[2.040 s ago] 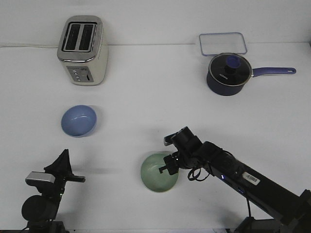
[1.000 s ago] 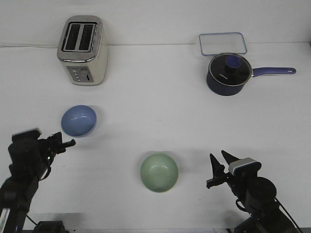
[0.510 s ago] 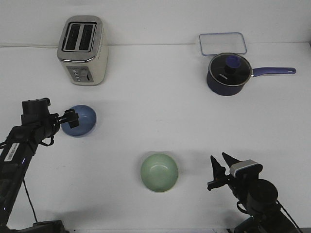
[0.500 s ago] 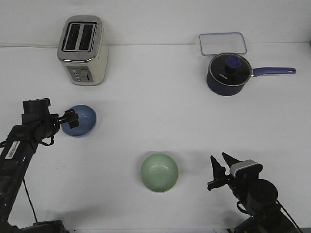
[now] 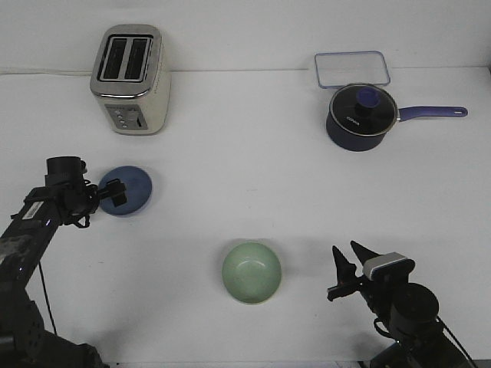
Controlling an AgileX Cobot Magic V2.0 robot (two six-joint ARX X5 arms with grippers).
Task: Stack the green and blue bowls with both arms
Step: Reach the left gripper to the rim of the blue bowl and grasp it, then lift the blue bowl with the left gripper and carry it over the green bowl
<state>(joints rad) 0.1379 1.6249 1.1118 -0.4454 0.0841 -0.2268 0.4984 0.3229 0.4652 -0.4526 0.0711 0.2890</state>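
Observation:
The periwinkle blue bowl (image 5: 132, 191) sits on the white table at the left. My left gripper (image 5: 115, 193) is at its left rim, jaws open, with one finger over the bowl's inside. The bowl rests on the table. The pale green bowl (image 5: 252, 272) sits upright at the front centre, with nothing touching it. My right gripper (image 5: 344, 270) is open and empty at the front right, well to the right of the green bowl.
A cream toaster (image 5: 130, 69) stands at the back left. A dark navy saucepan with a glass lid (image 5: 360, 115) stands at the back right, handle pointing right, with a clear flat container (image 5: 351, 69) behind it.
My right gripper let go of the green bowl and drew back to the front right. My left arm reached out and came down on the blue bowl's left rim. Neither bowl moved.

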